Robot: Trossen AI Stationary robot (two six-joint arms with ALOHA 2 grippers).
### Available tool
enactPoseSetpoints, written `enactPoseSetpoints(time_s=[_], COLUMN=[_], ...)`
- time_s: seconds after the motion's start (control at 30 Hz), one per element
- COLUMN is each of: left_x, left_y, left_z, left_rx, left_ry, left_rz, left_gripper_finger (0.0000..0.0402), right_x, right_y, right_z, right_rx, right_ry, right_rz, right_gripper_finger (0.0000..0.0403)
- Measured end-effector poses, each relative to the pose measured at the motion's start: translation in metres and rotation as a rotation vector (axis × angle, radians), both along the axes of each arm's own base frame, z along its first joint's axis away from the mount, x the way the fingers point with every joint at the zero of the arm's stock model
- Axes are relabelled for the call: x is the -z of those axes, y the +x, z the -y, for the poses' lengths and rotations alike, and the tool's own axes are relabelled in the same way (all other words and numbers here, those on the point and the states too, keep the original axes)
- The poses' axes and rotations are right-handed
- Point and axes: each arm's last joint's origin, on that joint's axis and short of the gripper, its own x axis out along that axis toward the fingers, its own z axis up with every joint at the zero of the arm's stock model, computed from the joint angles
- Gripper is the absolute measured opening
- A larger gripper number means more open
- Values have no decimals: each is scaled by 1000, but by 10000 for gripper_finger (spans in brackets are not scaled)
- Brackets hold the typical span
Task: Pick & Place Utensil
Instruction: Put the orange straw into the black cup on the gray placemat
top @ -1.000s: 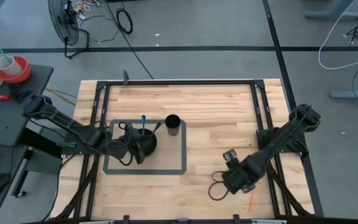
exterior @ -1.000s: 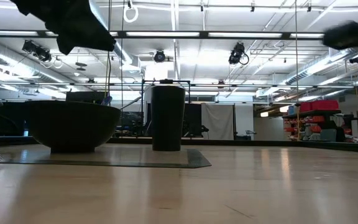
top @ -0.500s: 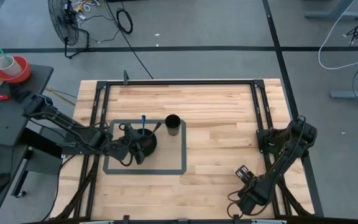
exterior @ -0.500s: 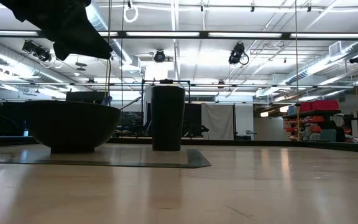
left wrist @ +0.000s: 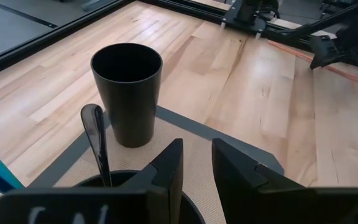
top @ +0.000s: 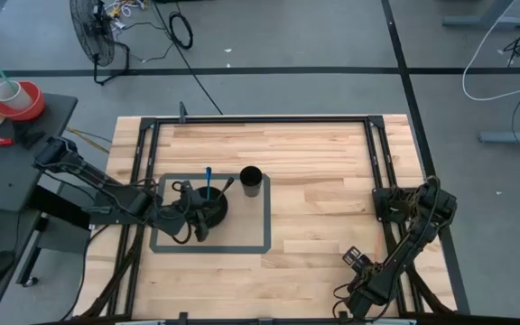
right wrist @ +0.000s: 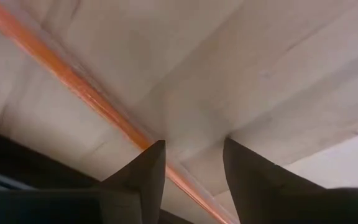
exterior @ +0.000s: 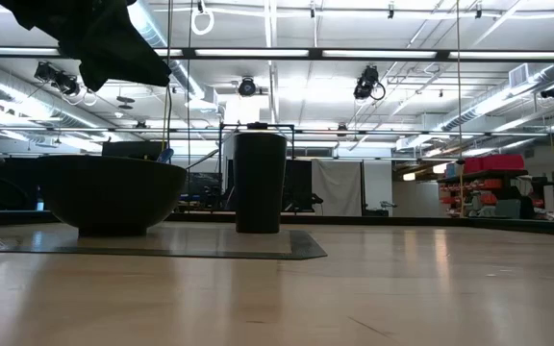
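Note:
A thin orange utensil (right wrist: 86,93) lies flat on the wood near the table's near right edge. My right gripper (right wrist: 194,146) hovers low over it, open, and the orange shaft runs under the gap between the fingers; whether it touches, I cannot tell. My left gripper (left wrist: 197,146) hangs open by a narrow gap above the black bowl (top: 208,209). A black spoon (left wrist: 96,142) and a blue utensil (top: 208,175) stand leaning in that bowl. The black cup (left wrist: 127,93) stands upright beside the bowl on the grey mat (top: 242,230).
The black metal frame (top: 260,118) rims the table. Bare wood stretches between the mat and my right arm (top: 413,230). In the low view the bowl (exterior: 113,197) and cup (exterior: 260,183) stand side by side, with my left gripper (exterior: 94,38) above them.
My right arm has drawn back toward the table's near right corner, and its gripper now sits low over the orange utensil by the near edge. The bowl, cup and utensils have stayed in place.

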Motion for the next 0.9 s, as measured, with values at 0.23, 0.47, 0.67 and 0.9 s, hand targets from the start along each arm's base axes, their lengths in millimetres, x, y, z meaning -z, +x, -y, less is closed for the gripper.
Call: enactPoseSetpoints(time_s=[0.23,0.47,0.67,0.9], left_x=[-1,-1,-1,-1], left_y=[0,0,0,0], left_z=[0,0,0,0], left_rx=[-1,-3,-3,-1], left_ry=[-3,-3,-3,-4], left_rz=[6,8,8,8], left_gripper_finger=[89,89,89,89], right_x=[-8,-8,3,4], right_y=[0,-11,-18,-17], right_z=[6,3,-2,-1], right_rx=[45,-38,-57,-105], right_ry=[-56,16,72,38], right_rz=[12,-95,-36,28], right_gripper_finger=[153,155,155,147])
